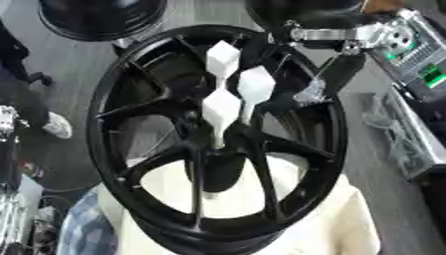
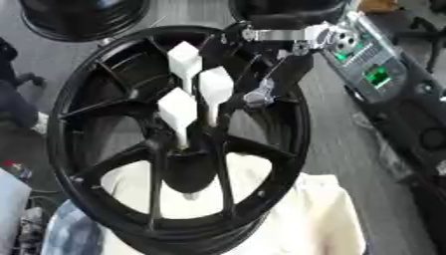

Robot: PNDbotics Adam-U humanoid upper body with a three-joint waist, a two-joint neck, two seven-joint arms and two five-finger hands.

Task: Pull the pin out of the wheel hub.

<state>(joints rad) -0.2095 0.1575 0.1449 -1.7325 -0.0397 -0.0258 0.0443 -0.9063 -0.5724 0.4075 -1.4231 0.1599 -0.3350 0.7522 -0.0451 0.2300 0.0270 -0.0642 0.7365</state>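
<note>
A black spoked wheel hub (image 1: 131,124) stands tilted on a cream cloth. Three white pins with cube-shaped heads stick out of its centre: an upper one (image 1: 223,59), a right one (image 1: 255,87) and a lower one (image 1: 221,110). My right arm comes in from the upper right with a silver wrist joint (image 1: 335,35). My right hand (image 1: 324,79) hangs over the rim's upper right, just right of the right pin and apart from it. How the hand is set is too blurred to make out. Part of my left hand shows at the left edge of the left eye view.
The cream cloth (image 1: 348,219) covers the support under the hub. A second black wheel (image 1: 100,17) lies at the back left. The grey part with green lights at the right is my right arm. Crumpled clear plastic (image 1: 405,134) lies beside the hub's right side.
</note>
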